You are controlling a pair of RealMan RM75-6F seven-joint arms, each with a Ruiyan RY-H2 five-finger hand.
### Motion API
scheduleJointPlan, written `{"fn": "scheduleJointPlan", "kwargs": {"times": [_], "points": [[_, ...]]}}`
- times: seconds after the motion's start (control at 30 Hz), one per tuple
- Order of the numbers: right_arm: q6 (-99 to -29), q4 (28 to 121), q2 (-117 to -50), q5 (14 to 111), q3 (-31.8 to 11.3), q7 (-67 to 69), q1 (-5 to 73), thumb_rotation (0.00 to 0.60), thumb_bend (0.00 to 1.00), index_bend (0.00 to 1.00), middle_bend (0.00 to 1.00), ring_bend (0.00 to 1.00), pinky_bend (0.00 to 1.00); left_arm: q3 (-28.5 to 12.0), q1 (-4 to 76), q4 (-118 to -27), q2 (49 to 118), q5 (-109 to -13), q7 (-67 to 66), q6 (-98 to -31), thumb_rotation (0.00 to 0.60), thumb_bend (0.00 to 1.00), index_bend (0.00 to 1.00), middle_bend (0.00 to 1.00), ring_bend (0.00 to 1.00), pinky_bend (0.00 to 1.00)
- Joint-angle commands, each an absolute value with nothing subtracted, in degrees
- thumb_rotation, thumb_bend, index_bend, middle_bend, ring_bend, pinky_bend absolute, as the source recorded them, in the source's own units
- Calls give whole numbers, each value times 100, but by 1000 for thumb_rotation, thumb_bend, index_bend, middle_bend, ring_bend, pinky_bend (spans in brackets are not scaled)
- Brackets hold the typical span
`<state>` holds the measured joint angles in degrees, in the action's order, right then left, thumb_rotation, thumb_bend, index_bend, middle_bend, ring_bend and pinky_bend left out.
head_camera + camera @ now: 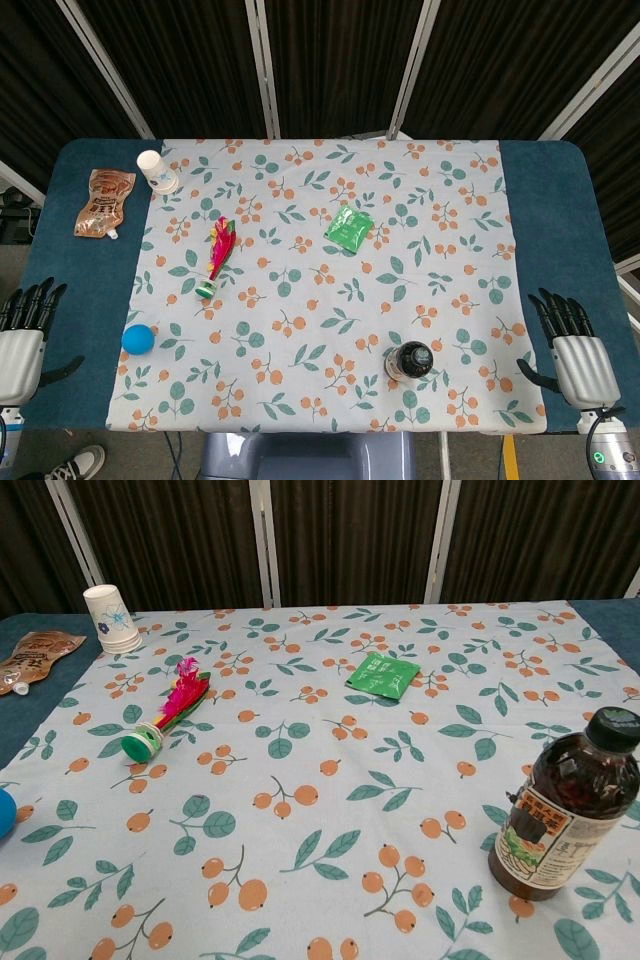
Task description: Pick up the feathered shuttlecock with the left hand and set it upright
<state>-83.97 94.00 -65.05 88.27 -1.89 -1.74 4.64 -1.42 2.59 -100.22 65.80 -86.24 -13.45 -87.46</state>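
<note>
The feathered shuttlecock (216, 256) lies on its side on the floral cloth, left of centre, pink and red feathers pointing away and its green disc base (141, 744) toward the near edge. My left hand (22, 335) hangs off the table's left near corner, fingers apart and holding nothing, well to the left of the shuttlecock (168, 720). At the right near corner my right hand (578, 352) is likewise spread and empty. Neither hand shows in the chest view.
A paper cup (157, 171) and a brown pouch (103, 202) sit at the far left. A blue ball (138, 339) lies near the left front, a green sachet (348, 227) at centre, a dark bottle (563, 805) at the right front.
</note>
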Motion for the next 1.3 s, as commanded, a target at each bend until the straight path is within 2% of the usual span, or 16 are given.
{"fn": "scheduleJointPlan", "kwargs": {"times": [0.03,0.77,1.0,1.3], "points": [[-8396,9399,-6503,8828,-188,-167,463,600,131,68,0,0,0,-141,258,-10027,6583,-8618,-1352,-8743,600,150,2,0,0,0],[-8384,9433,-6516,8789,-195,-237,460,600,131,69,0,0,0,-187,325,-10030,6572,-8460,-1324,-8589,600,151,31,0,0,0],[-8363,9455,-6490,8768,-192,-176,457,600,131,69,0,0,0,-539,619,-10162,6580,-8030,-1434,-8279,600,177,104,0,0,0],[-8316,9485,-6461,8733,-189,-95,463,600,132,69,0,0,0,-1440,1650,-9736,6935,-6718,-2087,-7249,600,247,197,0,0,0]]}}
